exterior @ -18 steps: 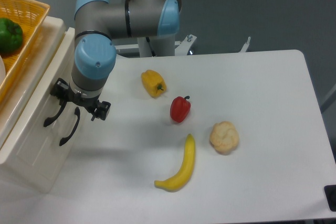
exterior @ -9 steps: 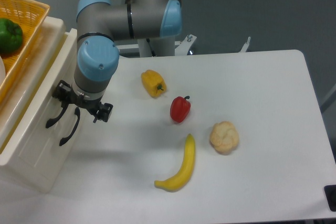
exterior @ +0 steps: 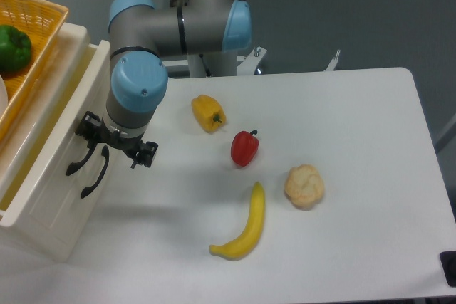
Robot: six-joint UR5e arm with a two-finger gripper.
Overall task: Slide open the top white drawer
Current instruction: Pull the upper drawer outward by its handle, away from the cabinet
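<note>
The cabinet (exterior: 43,204) stands at the left edge of the bench (exterior: 356,140), with a basket (exterior: 28,40) on top. The top drawer (exterior: 60,126) sticks out to the right, and the hand (exterior: 114,149) is at its handle (exterior: 80,160). Right of it lie two peppers (exterior: 208,113) (exterior: 244,147), then a banana (exterior: 242,227) and a cauliflower (exterior: 304,186) nearer the front.
</note>
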